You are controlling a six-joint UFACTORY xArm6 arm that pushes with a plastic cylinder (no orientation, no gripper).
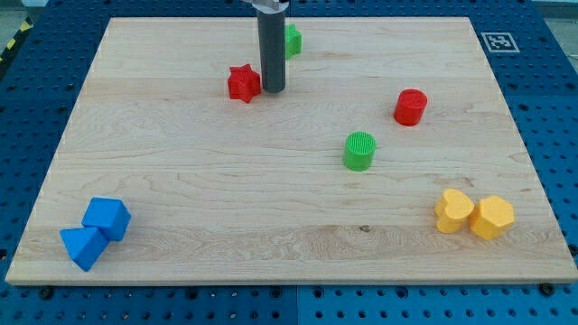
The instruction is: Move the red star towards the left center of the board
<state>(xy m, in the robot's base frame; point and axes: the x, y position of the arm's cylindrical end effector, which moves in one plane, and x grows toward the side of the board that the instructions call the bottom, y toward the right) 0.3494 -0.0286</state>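
The red star [243,83] lies on the wooden board [181,171] near the view's top, left of centre. My tip [273,90] stands just to the right of the star, close to it or touching it. The dark rod rises from there out of the view's top. A green block [293,40] shows partly behind the rod at the top; its shape cannot be made out.
A red cylinder [410,107] and a green cylinder [359,151] lie right of centre. Two yellow blocks [454,212] [491,217] sit at the bottom right. Two blue blocks [107,218] [83,246] sit at the bottom left.
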